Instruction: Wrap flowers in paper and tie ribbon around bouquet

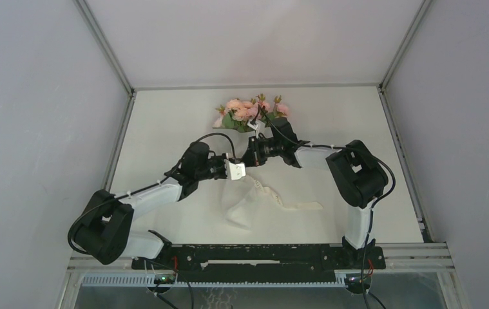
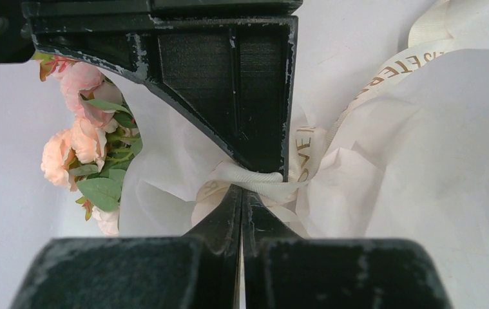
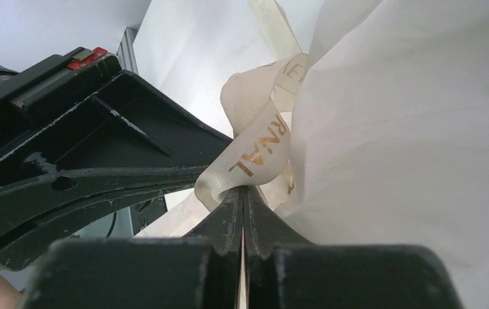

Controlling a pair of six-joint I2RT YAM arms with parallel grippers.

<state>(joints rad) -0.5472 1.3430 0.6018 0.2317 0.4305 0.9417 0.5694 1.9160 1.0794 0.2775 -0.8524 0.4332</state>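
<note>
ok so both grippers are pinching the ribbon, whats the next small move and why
Probably open the left gripper to let go of the ribbon, while the right keeps hold. Both are shut on the ribbon where it loops loosely at the pinched paper, so the right can hold it alone.

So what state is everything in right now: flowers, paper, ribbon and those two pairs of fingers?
Flowers: wrapped, heads sticking out of the paper.
Paper: creased, gathered round the stems, pinched at the middle.
Ribbon: wound round that pinch, gripped from both sides, one end trailing loose.
Left fingers: shut on the ribbon.
Right fingers: shut on the ribbon.
</note>
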